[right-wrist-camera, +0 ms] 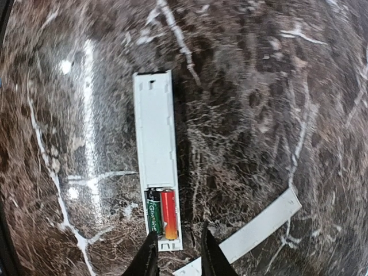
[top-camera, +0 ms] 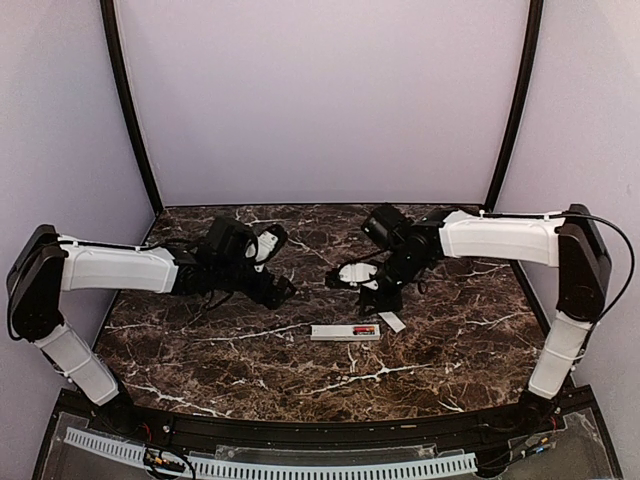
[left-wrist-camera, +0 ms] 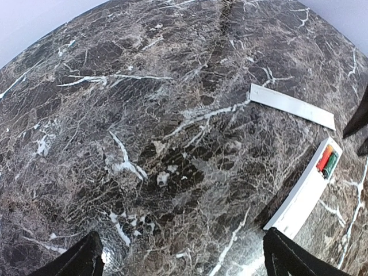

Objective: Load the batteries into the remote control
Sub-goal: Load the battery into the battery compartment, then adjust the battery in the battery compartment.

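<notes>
On the dark marble table (top-camera: 200, 350), a little below the middle of the top view, lies the white remote control (top-camera: 345, 332). It lies flat with its open side up. Two batteries (right-wrist-camera: 160, 214) sit side by side in the hollow at one end of it, which is the right end in the top view. One is green and black. The other is red and orange. A thin white cover strip (top-camera: 393, 322) lies flat on the table just beside that same end, at a slant.

The left claw (top-camera: 285, 290) is up and to the left of the remote control in the top view. It is not touching it. Its fingers (left-wrist-camera: 80, 259) are spread wide and there is nothing between them. In its own camera the two black tips sit in the bottom corners. The remote control runs up from beside the right tip toward the right edge of the frame.

The right claw (right-wrist-camera: 179, 259) hangs over the battery end of the remote control. Its two fingers (right-wrist-camera: 213, 256) are close together with only a small gap. They pinch nothing. In its own camera the tips show at the bottom of the frame, right at the end where the batteries lie. They do not touch the remote control.
</notes>
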